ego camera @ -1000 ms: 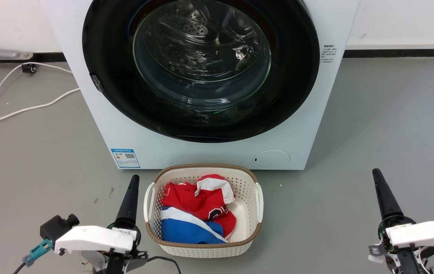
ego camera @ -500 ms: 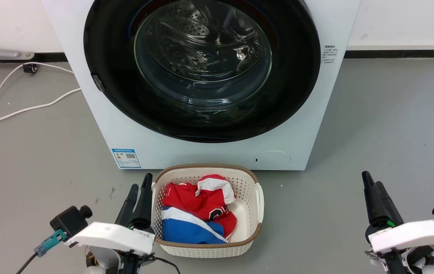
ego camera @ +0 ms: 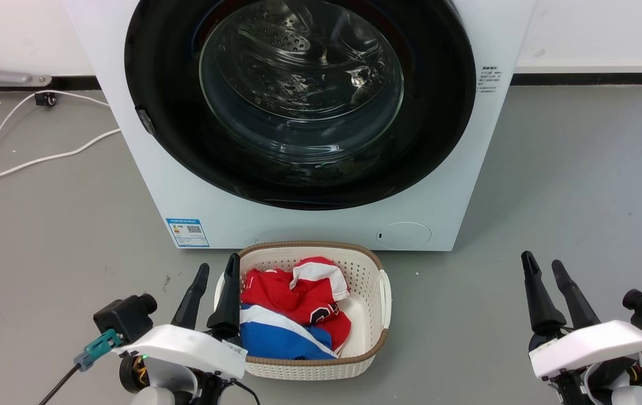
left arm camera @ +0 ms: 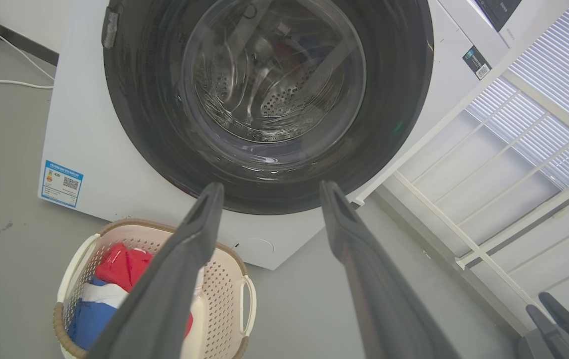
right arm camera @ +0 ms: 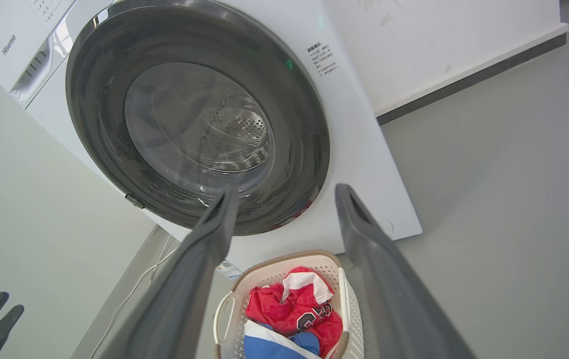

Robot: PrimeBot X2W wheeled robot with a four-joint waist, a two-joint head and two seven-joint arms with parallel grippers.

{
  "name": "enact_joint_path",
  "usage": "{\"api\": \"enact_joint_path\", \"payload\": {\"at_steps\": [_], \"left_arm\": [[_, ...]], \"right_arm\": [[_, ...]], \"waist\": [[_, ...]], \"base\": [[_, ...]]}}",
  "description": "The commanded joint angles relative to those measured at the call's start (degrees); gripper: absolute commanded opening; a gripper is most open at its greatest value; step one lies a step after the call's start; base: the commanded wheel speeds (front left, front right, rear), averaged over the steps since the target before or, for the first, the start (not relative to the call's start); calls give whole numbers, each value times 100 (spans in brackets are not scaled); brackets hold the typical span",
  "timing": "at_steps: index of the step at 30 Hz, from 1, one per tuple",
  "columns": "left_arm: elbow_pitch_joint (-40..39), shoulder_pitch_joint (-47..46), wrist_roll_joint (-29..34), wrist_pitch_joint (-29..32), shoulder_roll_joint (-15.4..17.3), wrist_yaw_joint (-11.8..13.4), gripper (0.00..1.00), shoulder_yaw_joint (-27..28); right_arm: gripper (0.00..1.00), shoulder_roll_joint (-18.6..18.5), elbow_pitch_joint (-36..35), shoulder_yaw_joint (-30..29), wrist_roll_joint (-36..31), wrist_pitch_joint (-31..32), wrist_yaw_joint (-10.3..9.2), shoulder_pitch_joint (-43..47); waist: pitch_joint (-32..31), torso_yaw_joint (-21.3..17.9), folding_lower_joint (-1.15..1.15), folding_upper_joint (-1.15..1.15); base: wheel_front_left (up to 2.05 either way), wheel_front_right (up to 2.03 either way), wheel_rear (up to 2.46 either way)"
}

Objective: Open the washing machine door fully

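Washing machine [ego camera: 230,222]: stood on the grey floor [ego camera: 551,185] against the white wall, at the floor's far edge; its white front is faced toward the head camera.
Washing machine door [ego camera: 301,101]: seen lying flat against the machine's front, closed; the perforated drum is seen through its glass centre.
Door latch piece [ego camera: 143,121]: a small grey tab is seen on the left rim of the black disc.
Blue label [ego camera: 187,232]: stuck at the lower left corner of the machine's front.
Round flap [ego camera: 404,235]: set low at the right of the front.
Laundry basket [ego camera: 304,247]: placed on the floor just before the machine's bottom edge; red, white and blue clothes [ego camera: 292,298] are held in it.
Left gripper [ego camera: 218,264]: its fingers are held apart, nothing between them; it is raised beside the basket's left rim and pointed at the door, well apart from it, as is seen from its wrist [left arm camera: 272,189].
Right gripper [ego camera: 541,260]: its fingers are likewise spread and empty; it is held over the floor, right of the basket, clear of the machine [right arm camera: 286,191].
White cable [ego camera: 45,160]: laid across the floor left of the machine.
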Motion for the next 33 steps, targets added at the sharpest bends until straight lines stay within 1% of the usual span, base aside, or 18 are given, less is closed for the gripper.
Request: {"api": "enact_joint_path", "payload": {"at_steps": [1,18,26,33], "left_arm": [[-50,-137,197,-57,12,29,100,-22],[-73,-185,1490,-313,12,136,100,-141],[-51,-196,1912,-423,11,192,100,-197],[17,-212,2258,-509,11,245,100,-225]], "right_arm": [[100,-23,-98,20,-193,-36,9,-72],[100,34,-442,-29,-1392,139,11,84],[100,68,-531,-38,-1883,103,12,147],[100,110,-563,-85,-2184,-10,12,176]], "waist": [[1,2,0,0],[1,2,0,0],[-5,14,0,0],[-16,27,0,0]], "base": [[0,0,0],[0,0,0],[0,0,0],[0,0,0]]}}
